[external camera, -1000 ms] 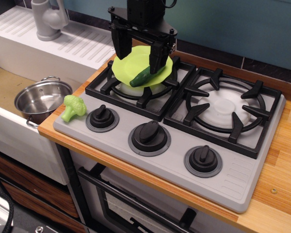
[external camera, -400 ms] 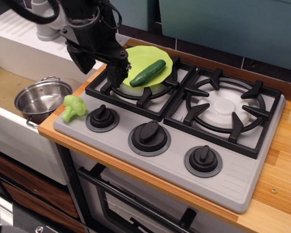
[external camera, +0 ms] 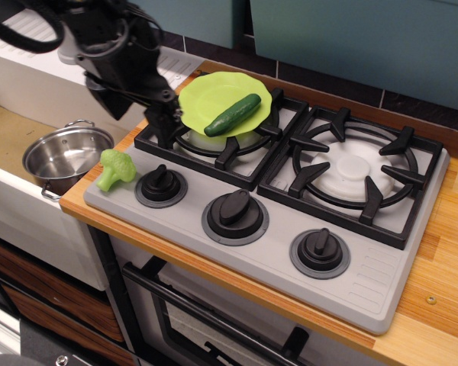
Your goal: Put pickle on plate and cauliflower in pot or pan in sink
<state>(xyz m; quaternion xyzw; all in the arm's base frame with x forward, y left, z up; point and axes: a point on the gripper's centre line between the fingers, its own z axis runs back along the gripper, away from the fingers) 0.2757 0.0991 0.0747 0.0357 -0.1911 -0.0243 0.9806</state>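
The dark green pickle lies on the lime-green plate, which rests tilted on the back left burner. The light green cauliflower sits on the stove's front left corner, next to the left knob. The shiny steel pot stands in the sink, just left of the cauliflower. My gripper is open and empty. It hangs above the stove's left edge, left of the plate and above and slightly behind the cauliflower. One dark finger reaches down by the burner grate.
The stove has two black burner grates and three black knobs along the front. A ribbed white drainboard and part of a grey tap lie behind my arm. A wooden counter is on the right.
My gripper let go of the pickle, which now lies on the plate. It has moved left off the plate to the stove's left edge, above the cauliflower.
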